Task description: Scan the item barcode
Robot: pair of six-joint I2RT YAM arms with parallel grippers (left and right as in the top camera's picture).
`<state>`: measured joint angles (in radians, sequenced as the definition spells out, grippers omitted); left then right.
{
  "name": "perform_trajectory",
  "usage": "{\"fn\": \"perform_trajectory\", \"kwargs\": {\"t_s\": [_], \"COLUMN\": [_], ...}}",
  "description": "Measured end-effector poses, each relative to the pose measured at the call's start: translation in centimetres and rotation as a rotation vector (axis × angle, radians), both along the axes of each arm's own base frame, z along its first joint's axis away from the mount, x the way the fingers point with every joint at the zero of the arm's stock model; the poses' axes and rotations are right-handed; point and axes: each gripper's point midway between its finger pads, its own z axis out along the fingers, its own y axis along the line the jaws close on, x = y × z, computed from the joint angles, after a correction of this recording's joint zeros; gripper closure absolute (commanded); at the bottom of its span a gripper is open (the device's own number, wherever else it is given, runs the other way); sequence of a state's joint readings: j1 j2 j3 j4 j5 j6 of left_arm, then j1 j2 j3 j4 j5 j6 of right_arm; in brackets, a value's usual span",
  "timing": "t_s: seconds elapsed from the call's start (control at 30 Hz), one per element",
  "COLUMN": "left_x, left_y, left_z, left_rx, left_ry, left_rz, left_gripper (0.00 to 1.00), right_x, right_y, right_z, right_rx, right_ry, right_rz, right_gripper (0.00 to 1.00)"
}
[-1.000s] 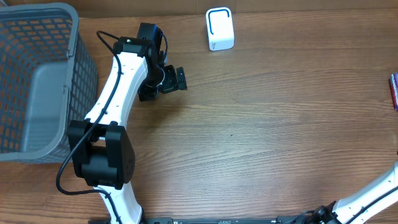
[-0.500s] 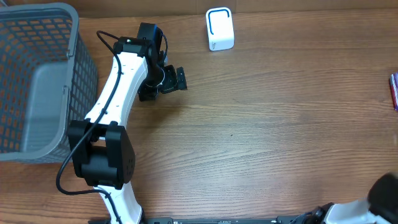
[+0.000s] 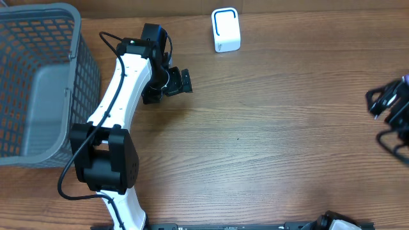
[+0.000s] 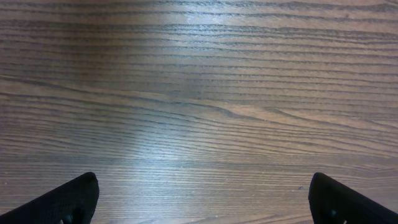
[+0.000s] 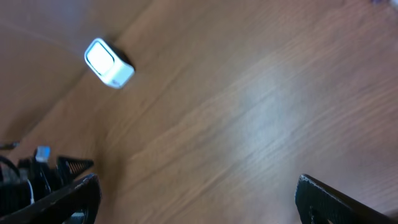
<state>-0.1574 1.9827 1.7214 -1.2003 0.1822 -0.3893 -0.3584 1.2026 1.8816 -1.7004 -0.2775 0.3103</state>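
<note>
The white barcode scanner (image 3: 225,29) with a blue ring stands at the back middle of the table, and the right wrist view shows the scanner (image 5: 109,63) at upper left. The item shows only as a purple sliver (image 3: 405,79) at the right edge, just above my right gripper (image 3: 387,120). That gripper (image 5: 199,199) is open over bare wood, nothing between its fingers. My left gripper (image 3: 169,83) hovers left of the scanner, open. In its wrist view the left gripper (image 4: 202,199) frames only wood grain.
A grey mesh basket (image 3: 77,76) fills the left side, right beside the left arm. The wooden tabletop (image 3: 275,128) stretches between the two grippers. The left arm's gripper (image 5: 37,171) appears at the lower left of the right wrist view.
My right arm has swung up from the bottom right corner to the right edge, now covering most of the item. The left arm has stayed still.
</note>
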Motion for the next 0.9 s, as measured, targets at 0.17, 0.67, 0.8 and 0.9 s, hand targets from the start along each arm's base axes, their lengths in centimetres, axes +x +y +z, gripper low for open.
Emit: {"fn": "perform_trajectory", "kwargs": {"t_s": [0.17, 0.67, 0.8, 0.9], "left_x": [0.0, 0.0, 0.0, 0.0], "left_y": [0.0, 0.0, 0.0, 0.0], "left_z": [0.0, 0.0, 0.0, 0.0], "left_rx": [0.0, 0.0, 0.0, 0.0], "left_ry": [0.0, 0.0, 0.0, 0.0], "left_rz": [0.0, 0.0, 0.0, 0.0], "left_gripper": [0.0, 0.0, 0.0, 0.0], "right_x": [-1.1, -0.4, -0.4, 0.0], "right_y": [1.3, 1.4, 1.4, 1.5], "right_z": [-1.4, -2.0, -2.1, -2.1], "right_rx": [0.056, 0.081, 0.081, 0.072], "right_ry": [0.022, 0.046, 0.048, 0.038], "right_rz": [0.029, 0.038, 0.039, 0.051], "right_gripper": [0.0, 0.0, 0.0, 0.0]}}
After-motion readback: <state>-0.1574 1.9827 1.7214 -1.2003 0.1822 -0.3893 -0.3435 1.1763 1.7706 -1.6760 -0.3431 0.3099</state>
